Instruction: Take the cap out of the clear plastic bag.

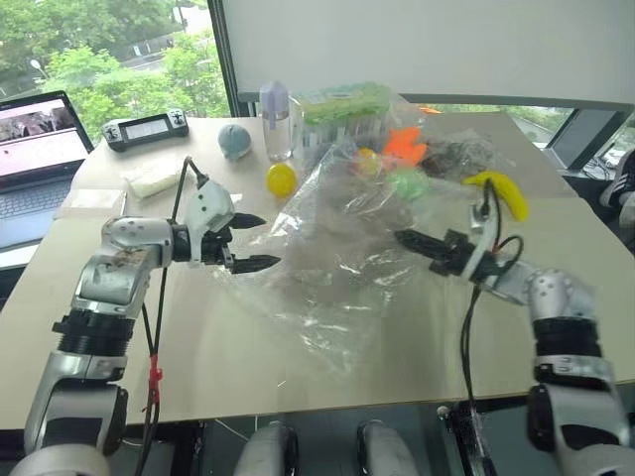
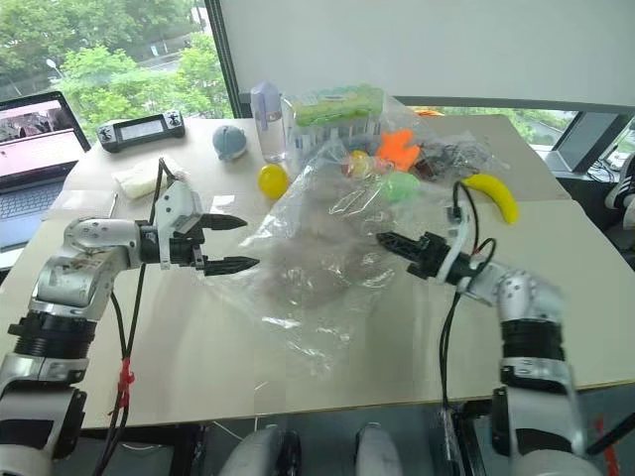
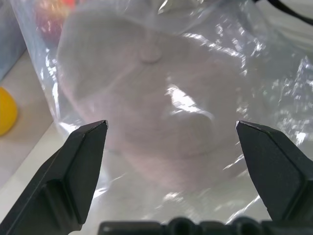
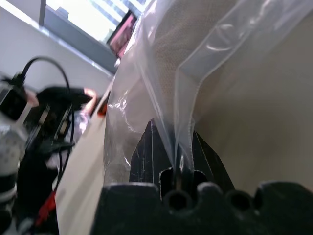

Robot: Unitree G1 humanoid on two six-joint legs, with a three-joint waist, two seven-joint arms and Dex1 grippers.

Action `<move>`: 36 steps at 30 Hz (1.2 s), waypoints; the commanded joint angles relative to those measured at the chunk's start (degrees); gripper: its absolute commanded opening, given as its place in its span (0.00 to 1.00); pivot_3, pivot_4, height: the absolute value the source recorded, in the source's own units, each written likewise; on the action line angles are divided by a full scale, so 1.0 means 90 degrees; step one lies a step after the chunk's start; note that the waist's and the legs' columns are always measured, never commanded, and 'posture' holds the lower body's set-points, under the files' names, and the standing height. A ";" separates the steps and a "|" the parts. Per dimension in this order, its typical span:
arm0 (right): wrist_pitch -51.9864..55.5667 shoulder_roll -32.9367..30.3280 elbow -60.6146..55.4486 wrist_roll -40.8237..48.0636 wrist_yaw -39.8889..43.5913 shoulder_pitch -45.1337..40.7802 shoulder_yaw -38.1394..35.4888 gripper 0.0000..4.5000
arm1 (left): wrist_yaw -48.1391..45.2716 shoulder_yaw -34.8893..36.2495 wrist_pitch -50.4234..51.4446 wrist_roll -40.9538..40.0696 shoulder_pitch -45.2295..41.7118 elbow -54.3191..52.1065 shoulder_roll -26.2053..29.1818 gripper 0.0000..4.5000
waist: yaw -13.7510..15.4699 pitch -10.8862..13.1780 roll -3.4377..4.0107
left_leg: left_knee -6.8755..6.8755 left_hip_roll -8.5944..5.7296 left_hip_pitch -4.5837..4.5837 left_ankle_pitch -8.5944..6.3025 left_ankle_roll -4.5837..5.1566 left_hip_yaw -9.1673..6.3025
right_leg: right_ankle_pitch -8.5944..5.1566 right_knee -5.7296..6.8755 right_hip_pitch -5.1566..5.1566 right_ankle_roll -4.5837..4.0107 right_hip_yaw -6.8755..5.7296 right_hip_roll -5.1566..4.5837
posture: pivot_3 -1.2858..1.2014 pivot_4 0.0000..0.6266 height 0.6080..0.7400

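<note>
The clear plastic bag (image 1: 337,248) lies crumpled in the middle of the table, its right side raised. Inside it the taupe cap (image 2: 308,263) shows through the film, and the left wrist view shows the cap (image 3: 156,107) with its top button. My left gripper (image 1: 266,241) is open at the bag's left edge, level with the cap, with nothing between its fingers. My right gripper (image 1: 402,238) is shut on a fold of the bag's film at the right side. The right wrist view shows the film pinched between that gripper's (image 4: 171,147) closed fingers.
Behind the bag are a yellow ball (image 1: 281,178), a grey-blue ball (image 1: 235,140), a bottle (image 1: 275,119), a clear box with a green lid (image 1: 347,109), an orange toy (image 1: 405,146) and a banana (image 1: 506,191). A laptop (image 1: 35,149) and a controller (image 1: 146,127) sit at the far left.
</note>
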 commanded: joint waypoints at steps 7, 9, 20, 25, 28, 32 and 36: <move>-0.3969 -0.0495 0.1818 -0.4318 0.0775 -0.1627 0.2913 0.01 | 0.0313 0.0345 0.0192 -0.0188 0.0206 -0.0611 0.0163 1.00 | -0.0053 0.0000 -0.0001 | 0.0014 -0.0003 0.0007 0.0002 -0.0004 0.0009 | -0.0002 -0.0013 0.0001 0.0003 0.0004 -0.0002 | 0.52 0.24 1.00; -0.4934 -0.0069 0.2833 -0.4808 -0.0159 -0.2322 0.2845 0.01 | 0.0342 0.0366 0.0237 -0.0240 0.0284 -0.0713 0.0190 1.00 | -0.0065 0.0002 0.0001 | 0.0009 -0.0002 0.0009 0.0014 -0.0025 0.0008 | -0.0002 -0.0026 -0.0001 0.0002 0.0003 -0.0003 | 0.52 0.24 1.00; -0.6752 0.1100 0.5358 -0.5531 -0.3040 -0.3511 0.1941 0.01 | 0.0478 0.0183 0.0215 -0.0176 0.0175 -0.0689 -0.0009 1.00 | -0.0038 0.0004 0.0001 | -0.0022 -0.0003 -0.0003 0.0044 -0.0087 0.0000 | 0.0001 -0.0010 -0.0010 -0.0003 -0.0007 -0.0003 | 0.52 0.24 1.00; -0.6429 0.1172 0.5699 -0.5403 -0.3921 -0.3264 0.1378 0.29 | 0.0516 0.0137 0.0108 -0.0131 0.0024 -0.0510 -0.0103 1.00 | -0.0044 0.0004 0.0001 | -0.0060 -0.0003 -0.0001 0.0047 -0.0091 0.0002 | 0.0001 -0.0052 -0.0007 -0.0003 -0.0013 -0.0002 | 0.52 0.24 1.00; -0.6439 0.1217 0.5708 -0.5182 -0.4266 -0.3134 0.0909 0.51 | 0.0491 0.0064 0.0029 -0.0093 -0.0056 -0.0423 -0.0160 1.00 | -0.0080 0.0004 0.0001 | -0.0077 -0.0005 0.0003 0.0048 -0.0092 0.0005 | 0.0001 -0.0064 -0.0005 -0.0003 -0.0013 -0.0002 | 0.52 0.24 1.00; -0.6830 0.1164 0.5381 -0.5005 -0.4453 -0.2983 0.0441 0.81 | 0.0379 -0.0177 -0.0262 0.0136 -0.0191 -0.0198 -0.0179 1.00 | -0.0111 0.0004 0.0001 | -0.0084 -0.0006 0.0003 0.0048 -0.0092 0.0008 | 0.0001 -0.0071 -0.0005 -0.0003 -0.0012 -0.0001 | 0.52 0.24 1.00; -0.6635 0.0673 0.4862 -0.5078 -0.4364 -0.2592 0.0259 0.88 | 0.0200 -0.0490 -0.0779 0.0406 -0.0380 0.0052 -0.0253 1.00 | -0.0111 0.0004 0.0001 | -0.0084 -0.0005 0.0006 0.0049 -0.0091 0.0010 | 0.0001 -0.0072 -0.0002 -0.0002 -0.0012 0.0000 | 0.52 0.24 1.00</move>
